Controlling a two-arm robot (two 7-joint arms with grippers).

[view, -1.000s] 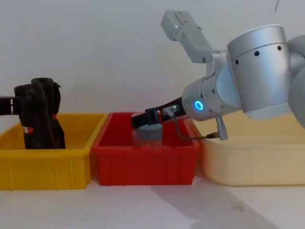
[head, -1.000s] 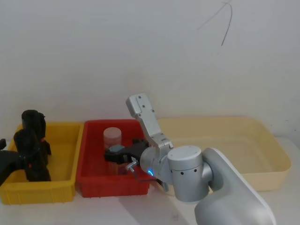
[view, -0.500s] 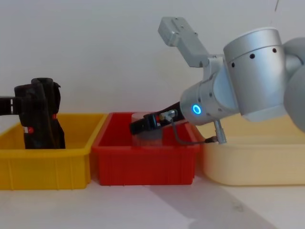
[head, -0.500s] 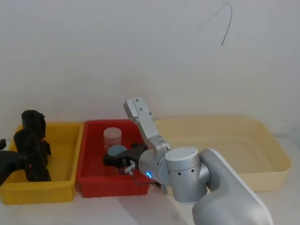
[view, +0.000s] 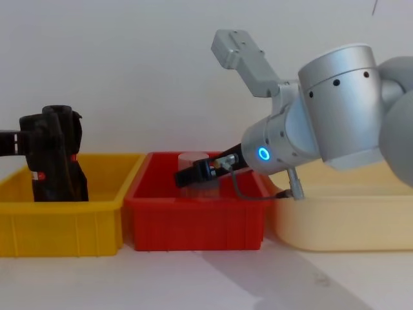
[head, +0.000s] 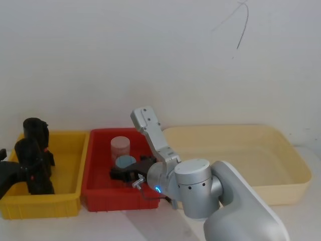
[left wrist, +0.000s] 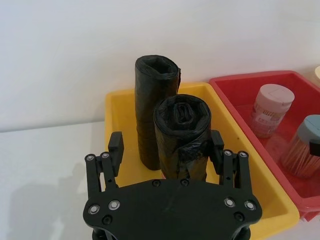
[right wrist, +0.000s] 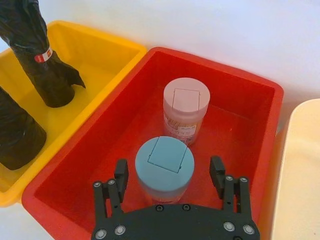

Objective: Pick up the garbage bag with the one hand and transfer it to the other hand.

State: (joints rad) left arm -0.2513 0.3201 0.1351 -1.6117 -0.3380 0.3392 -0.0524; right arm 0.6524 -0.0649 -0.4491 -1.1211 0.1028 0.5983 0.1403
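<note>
Starting closest in: got the left gripper (left wrist: 166,137) low at the robot's far left, reaching in over the yellow bin (left wrist: 120,115). With jaws spread, not clamped on anything. Sitting right between them: the garbage bag (left wrist: 182,137), a glossy black roll standing upright in the bin and poking well above the rim. Not quite centred in the gap, with one of the fingers (left wrist: 216,145) right up against the plastic, or nearly, and a strip of yellow showing on the other side. So straddled, not squeezed, not lifted. Just behind it, a second roll (left wrist: 150,105), same black plastic, also upright. Can't tell if touching the first.

Over to the middle: the right gripper (right wrist: 168,170), hanging off the arm with the blue ring light (view: 263,154), dipped into the red bin (right wrist: 235,100) next door. Jaws wide apart there too, parked either side of a blue-lid jar (right wrist: 164,157) without gripping it. Well apart from the bag, in the next bin over. Farther back in that same bin, a pink-lid jar (right wrist: 186,107), standing just beyond the blue one.

Off to the right, a big cream tub (head: 281,193) right beside the red bin. Lined up in a row on a white table (view: 193,284), with a plain wall (head: 150,60) at the very back.
</note>
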